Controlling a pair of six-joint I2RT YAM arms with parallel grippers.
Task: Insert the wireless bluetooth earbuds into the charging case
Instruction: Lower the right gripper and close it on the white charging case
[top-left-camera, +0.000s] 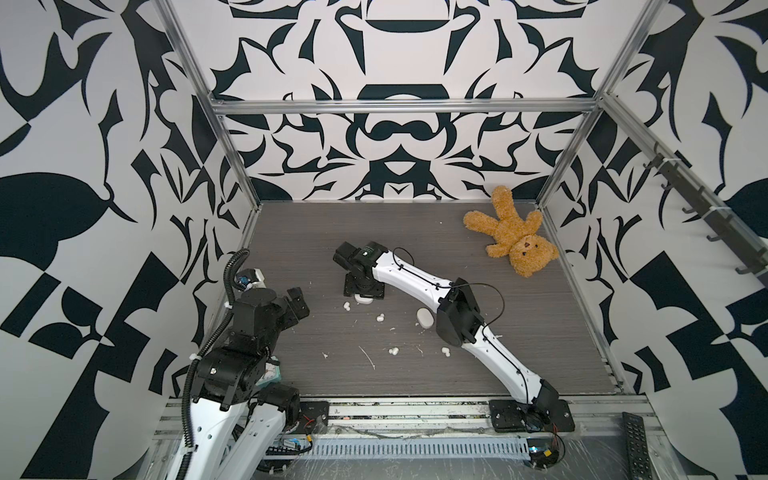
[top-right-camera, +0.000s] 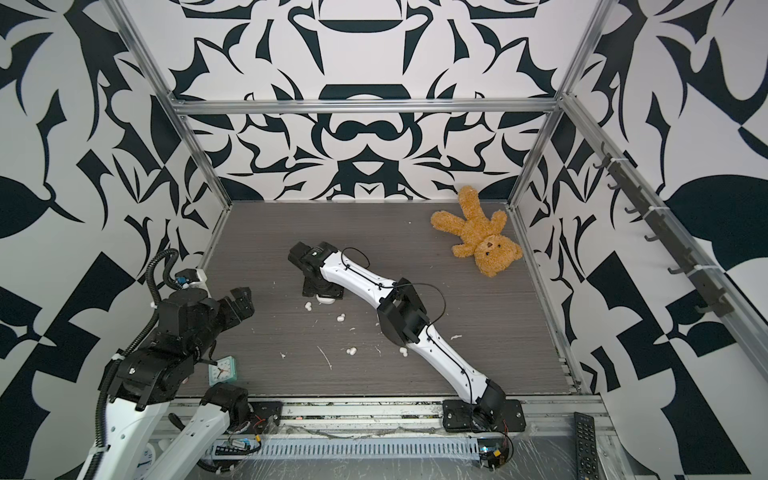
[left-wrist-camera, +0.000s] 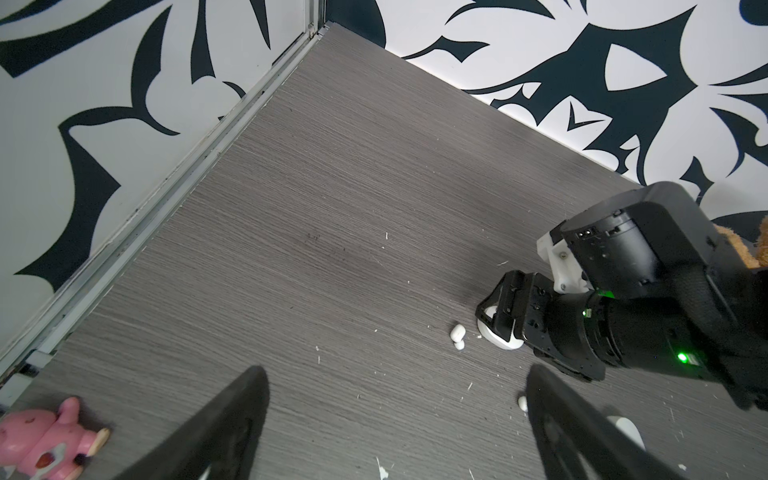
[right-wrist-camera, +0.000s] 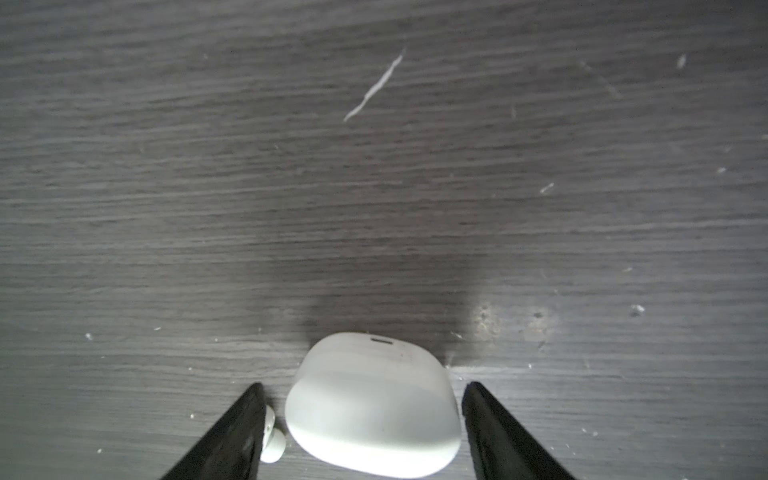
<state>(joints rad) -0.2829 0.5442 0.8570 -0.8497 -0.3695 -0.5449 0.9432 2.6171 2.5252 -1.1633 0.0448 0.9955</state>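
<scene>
Four tiny glossy white earbuds (top-left-camera: 379, 318) lie scattered loose on the grey tabletop (top-left-camera: 540, 332). A smooth white oval charging case (right-wrist-camera: 372, 405) lies shut, one of them just beside it. A second case (top-left-camera: 424, 318) sits well apart.

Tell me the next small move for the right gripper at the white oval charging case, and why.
Probably shift the right gripper slightly to the right before closing. Its open jaws straddle the white oval plastic charging case with gaps both sides, but a tiny white glossy earbud lies between one finger and the case; closing now would likely pinch it.
</scene>
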